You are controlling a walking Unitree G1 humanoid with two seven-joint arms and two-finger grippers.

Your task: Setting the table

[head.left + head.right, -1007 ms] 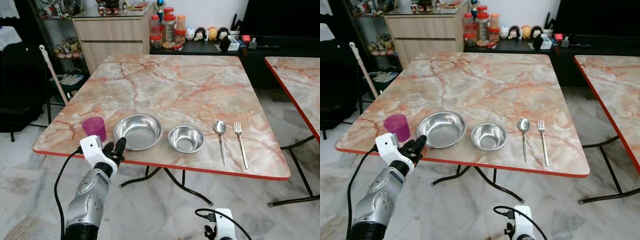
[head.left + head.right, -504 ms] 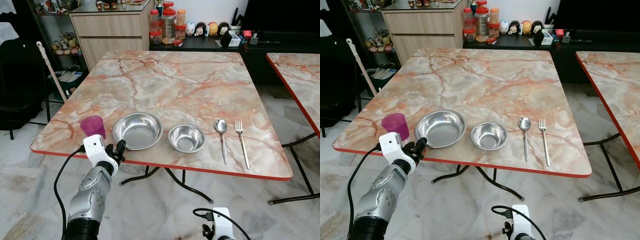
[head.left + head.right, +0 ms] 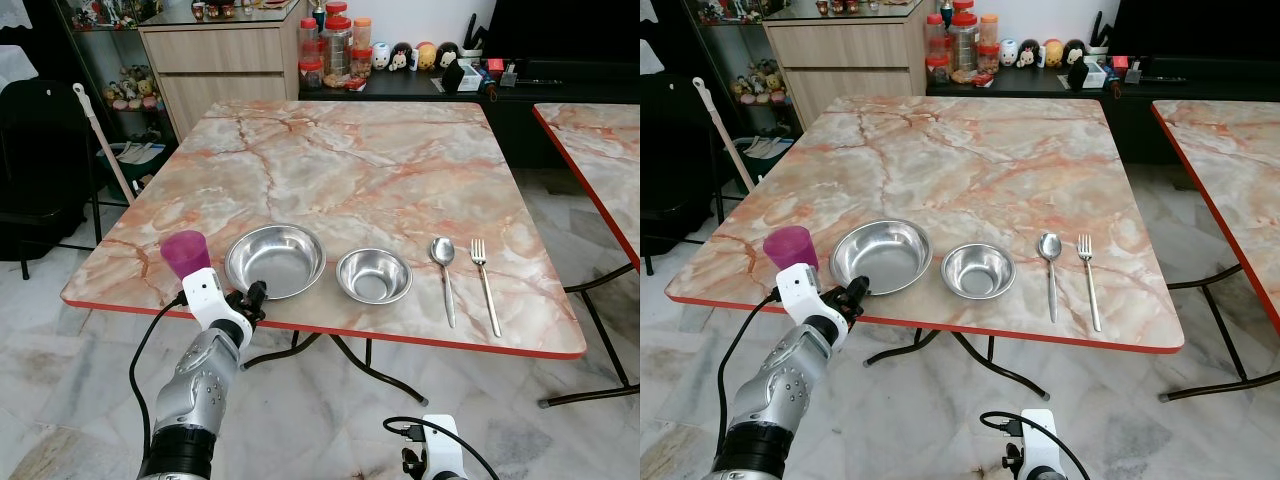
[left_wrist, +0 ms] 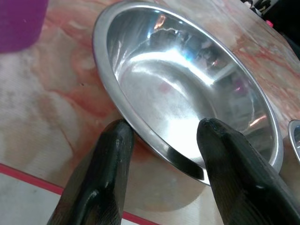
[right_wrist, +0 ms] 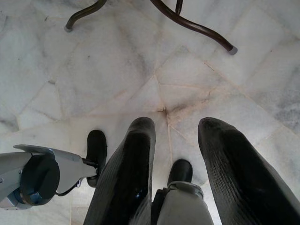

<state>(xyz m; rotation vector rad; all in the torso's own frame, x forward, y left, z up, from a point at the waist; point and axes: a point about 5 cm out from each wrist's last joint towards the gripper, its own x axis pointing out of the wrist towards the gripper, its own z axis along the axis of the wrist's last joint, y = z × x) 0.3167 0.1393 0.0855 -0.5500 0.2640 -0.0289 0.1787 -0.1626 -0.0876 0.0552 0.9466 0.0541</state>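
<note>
Nearest the camera, the right gripper hangs low over the pale marble floor, its jaws spread with nothing between them, the robot's own foot below. A little further on, the left gripper reaches up to the red-edged near rim of the marble-patterned worktop; its jaws stand apart, one finger on each side of the near rim of the large steel bowl, though whether they touch the metal cannot be told. Just to the left of that gripper a purple cup stands upright near the worktop's front edge, close beside the large bowl. To the right of the large bowl sits a smaller steel bowl, the two near but apart. Further right a spoon and a fork lie side by side, handles pointing toward the front edge. Beyond the worktop, a wooden cabinet stands against the far wall, with jars and small figurines on a dark low unit beside it. A second worktop of the same pattern stands off to the right.
</note>
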